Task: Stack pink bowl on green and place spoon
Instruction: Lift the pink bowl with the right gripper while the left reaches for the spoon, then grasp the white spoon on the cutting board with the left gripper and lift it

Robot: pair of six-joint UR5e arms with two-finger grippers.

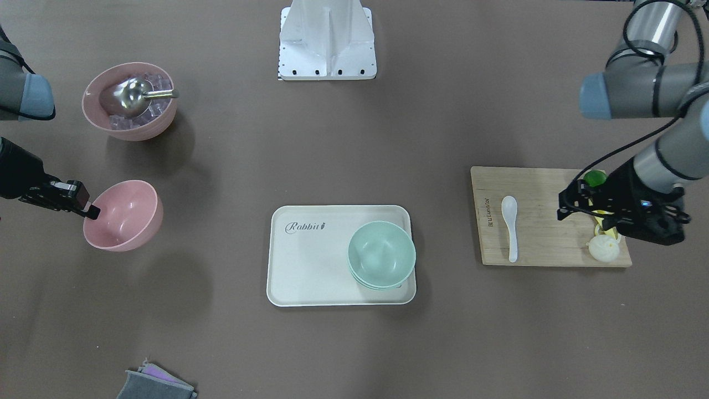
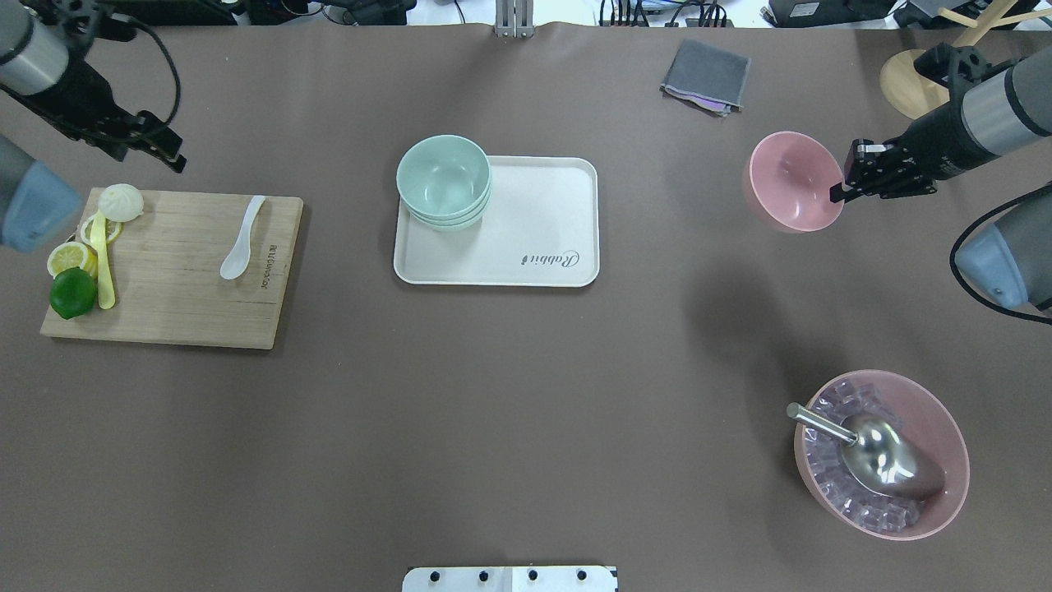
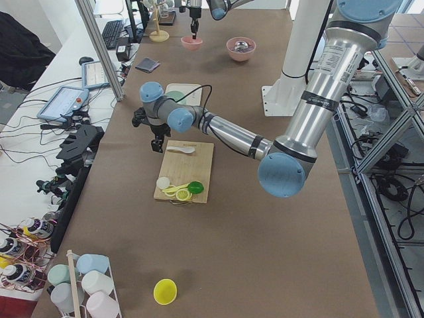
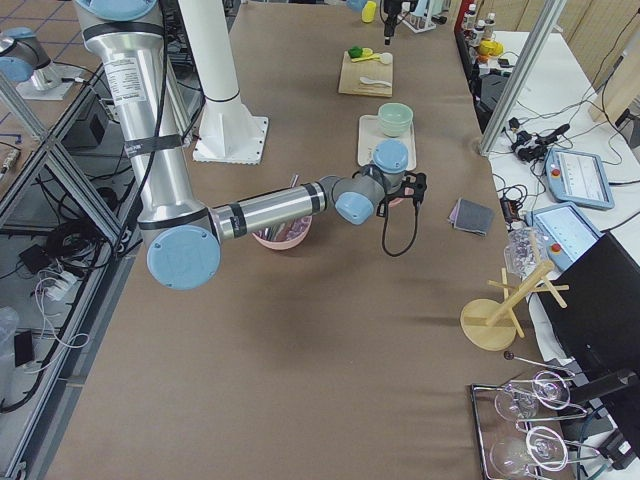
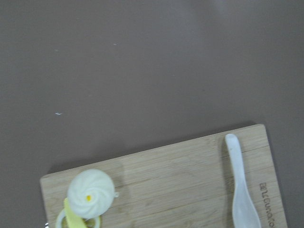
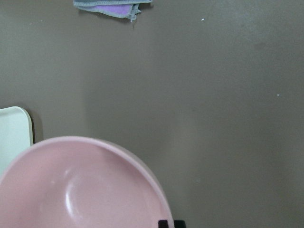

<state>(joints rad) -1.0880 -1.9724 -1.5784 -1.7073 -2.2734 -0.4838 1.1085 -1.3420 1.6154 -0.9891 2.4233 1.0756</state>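
Observation:
The small pink bowl (image 1: pixel 127 213) (image 2: pixel 789 181) is tilted and held a little above the table at the robot's right side. My right gripper (image 1: pixel 91 210) (image 2: pixel 838 193) is shut on its rim; the bowl fills the bottom of the right wrist view (image 6: pixel 85 190). The pale green bowl (image 1: pixel 381 255) (image 2: pixel 444 177) tops a nested stack on a corner of the cream tray (image 1: pixel 310 266). The white spoon (image 1: pixel 510 224) (image 2: pixel 240 251) (image 5: pixel 240 185) lies on the wooden cutting board (image 1: pixel 543 244). My left gripper (image 1: pixel 570 202) (image 2: pixel 164 152) hovers open and empty over the board's outer end.
A larger pink bowl (image 1: pixel 160 124) with ice cubes and a metal scoop stands near the robot's right side. A bun, lemon slices, a lime and a yellow utensil lie on the board's outer end. A folded grey cloth (image 2: pixel 705 76) lies at the far table edge.

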